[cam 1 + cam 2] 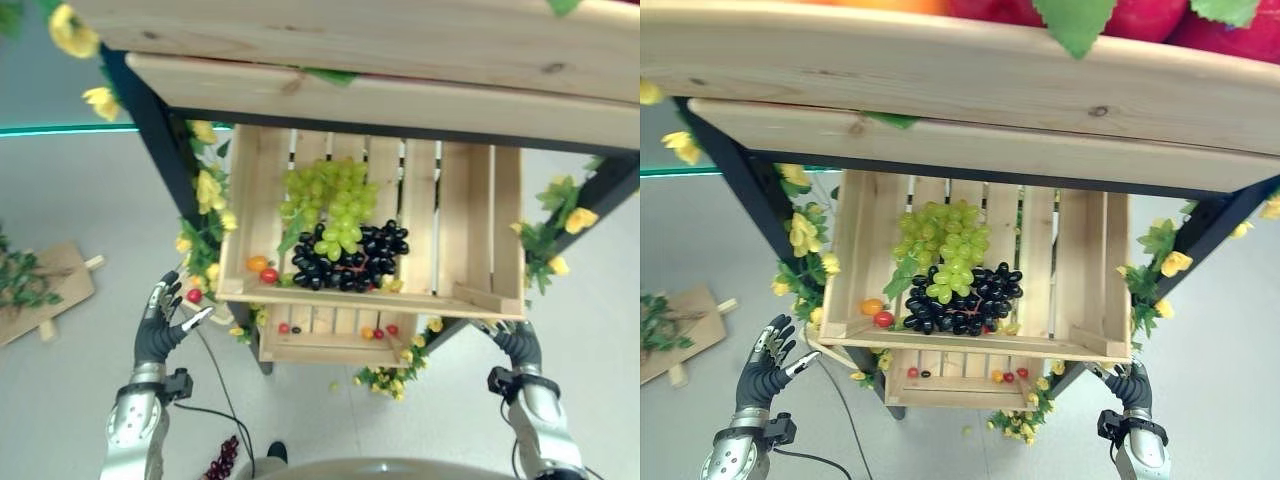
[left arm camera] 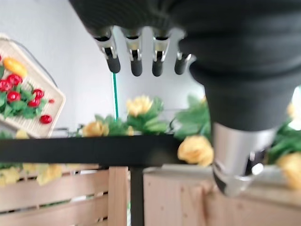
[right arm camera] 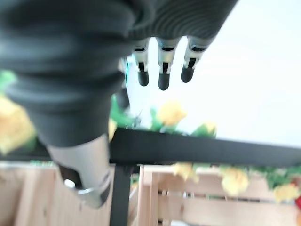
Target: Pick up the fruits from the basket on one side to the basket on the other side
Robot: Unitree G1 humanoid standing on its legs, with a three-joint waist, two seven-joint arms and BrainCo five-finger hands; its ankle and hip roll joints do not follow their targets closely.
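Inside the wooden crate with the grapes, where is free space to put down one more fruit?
The right half of the crate is bare slats, between the black grapes and the right wall. The left half is crowded: green grapes above, black grapes below, an orange fruit and a red one in the front left corner.

Both my arms low, coming up from bottom corners, forearms angled slightly inward. Left hand (image 1: 160,325) raised, fingers (image 2: 136,63) straight and spread a bit, thumb sticking out to side, nothing in it. Right hand (image 1: 518,345) back facing me, fingers (image 3: 163,80) relaxed and straight in wrist view, holding nothing.
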